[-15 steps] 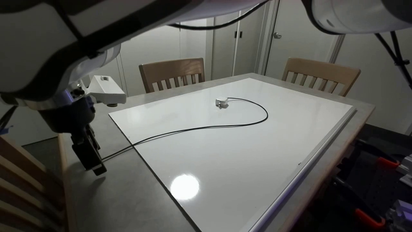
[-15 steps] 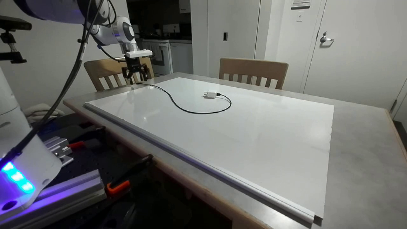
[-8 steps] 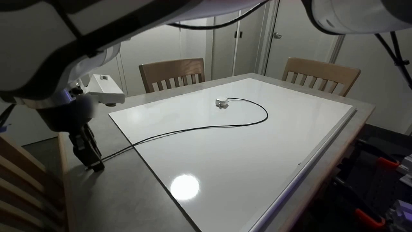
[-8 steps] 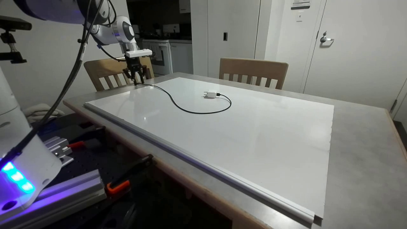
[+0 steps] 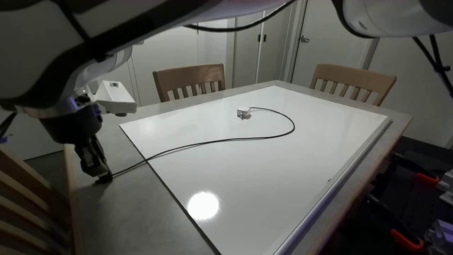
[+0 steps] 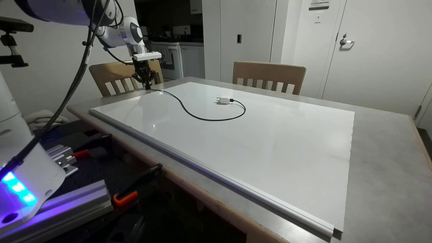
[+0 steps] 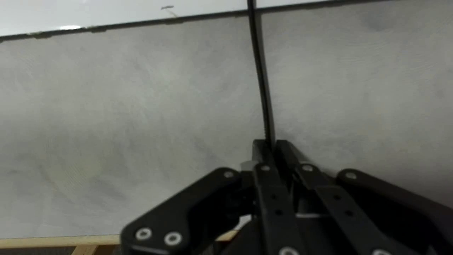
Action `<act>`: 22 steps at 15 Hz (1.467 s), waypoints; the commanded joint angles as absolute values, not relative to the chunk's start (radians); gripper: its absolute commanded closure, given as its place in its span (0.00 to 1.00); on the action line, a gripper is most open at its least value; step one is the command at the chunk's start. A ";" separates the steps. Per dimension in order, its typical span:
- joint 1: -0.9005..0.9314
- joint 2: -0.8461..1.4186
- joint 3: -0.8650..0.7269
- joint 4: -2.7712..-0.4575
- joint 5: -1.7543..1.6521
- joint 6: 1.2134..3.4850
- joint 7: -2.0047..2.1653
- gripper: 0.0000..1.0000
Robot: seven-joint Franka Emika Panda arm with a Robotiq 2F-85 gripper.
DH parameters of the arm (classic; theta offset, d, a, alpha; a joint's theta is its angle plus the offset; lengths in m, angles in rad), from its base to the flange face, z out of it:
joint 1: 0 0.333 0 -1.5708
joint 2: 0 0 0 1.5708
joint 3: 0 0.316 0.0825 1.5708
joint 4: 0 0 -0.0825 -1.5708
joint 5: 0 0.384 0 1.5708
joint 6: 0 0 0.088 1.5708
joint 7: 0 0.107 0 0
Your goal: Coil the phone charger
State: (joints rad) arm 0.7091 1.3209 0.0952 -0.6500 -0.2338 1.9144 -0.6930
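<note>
**Jaws pinch the phone charger cable beside the white board**

Just off one end of the white board, low at the bench, the jaws are closed right up, the cable caught between their tips; whether they touch the bench cannot be told. From there the cable crosses the board's edge and sweeps over it in one loose, wide curve to a white plug lying on the board, prongs facing away from the cable. A pale rail lines one side of the board; outside it stands the arm base, its lights glowing blue. In an exterior view a notice hangs on the wall beyond the board, cut off at the top, any print too small to read. A short dark mark shows on the board near its edge, too small to call writing.
</note>
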 commanded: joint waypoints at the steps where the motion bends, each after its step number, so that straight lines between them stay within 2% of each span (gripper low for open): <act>1: 0.716 1.338 0.078 -0.628 -0.239 1.903 -0.643 0.98; 22: 0.710 1.250 -0.048 -0.666 -0.237 1.773 -0.269 0.98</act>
